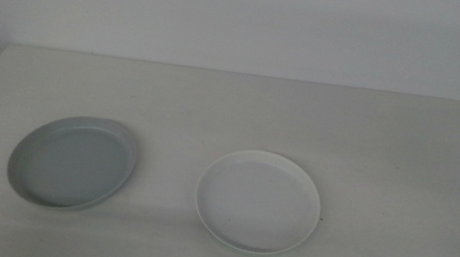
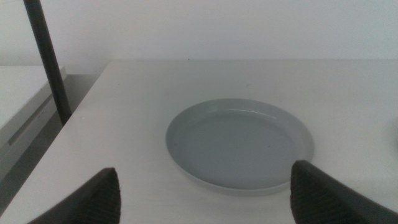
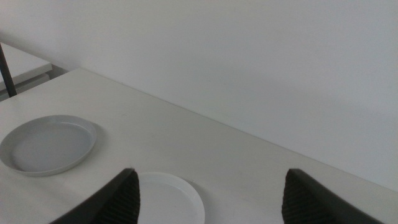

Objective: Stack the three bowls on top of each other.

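My left pincer [image 2: 205,193] wide, empty, facing grey bowl [image 1: 72,162]. My right pincer [image 3: 208,196] wide, empty, above white bowl [image 1: 258,201]. Bowls apart on tabletop [image 1: 241,112].

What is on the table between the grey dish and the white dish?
Nothing. In the middle view the grey dish and the white dish lie apart, with only bare table between them. The right wrist view shows the same gap.

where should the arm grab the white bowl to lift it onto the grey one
Grip the white bowl by its low rim, one jaw inside and one outside, coming down from above. It lies flat on the table, too wide and shallow to span. The right gripper, open, looks nearer, so its right-hand rim probably suits. The grey bowl sits apart, to its left.
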Available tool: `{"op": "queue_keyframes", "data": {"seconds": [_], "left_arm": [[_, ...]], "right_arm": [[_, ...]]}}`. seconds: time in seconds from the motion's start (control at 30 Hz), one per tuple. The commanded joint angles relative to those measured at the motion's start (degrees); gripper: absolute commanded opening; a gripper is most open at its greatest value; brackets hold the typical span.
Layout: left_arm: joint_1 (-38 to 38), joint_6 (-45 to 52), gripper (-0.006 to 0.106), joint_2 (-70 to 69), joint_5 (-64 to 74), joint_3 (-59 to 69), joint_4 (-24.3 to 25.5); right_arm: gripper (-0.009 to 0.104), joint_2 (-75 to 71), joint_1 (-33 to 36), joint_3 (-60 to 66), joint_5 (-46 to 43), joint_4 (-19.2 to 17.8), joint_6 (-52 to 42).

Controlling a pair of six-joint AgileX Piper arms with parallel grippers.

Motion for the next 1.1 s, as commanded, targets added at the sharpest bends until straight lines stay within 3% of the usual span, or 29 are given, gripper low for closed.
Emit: {"op": "queue_keyframes", "data": {"seconds": [0.0,0.17,0.3,0.7,0.93,1.07], "left_arm": [[-0.36,-0.62,0.105,-0.36,-3.8,-0.33,0.39],[3.42,-3.65,0.105,2.41,-4.83,-2.57,-2.39],[7.26,-6.28,0.105,13.59,-2.92,-10.7,-6.02],[8.01,-6.32,0.105,50.01,23.98,-43.64,-8.65],[8.07,-6.41,0.105,62.01,20.29,-47.69,-8.92],[8.07,-5.76,0.105,67.19,13.21,-47.69,-5.84]], "right_arm": [[0.058,0.19,-0.41,-1.3,-4.41,0.52,-0.75],[0.058,0.19,-0.41,-1.3,-4.41,0.47,-0.75],[0.058,0.19,-0.41,-1.3,-4.41,0.47,-0.75],[0.058,0.19,-0.41,-1.3,-4.41,0.47,-0.75],[0.058,0.19,-0.41,-1.3,-4.41,0.47,-0.75],[0.058,0.19,-0.41,-1.3,-4.41,0.47,-0.75]]}}
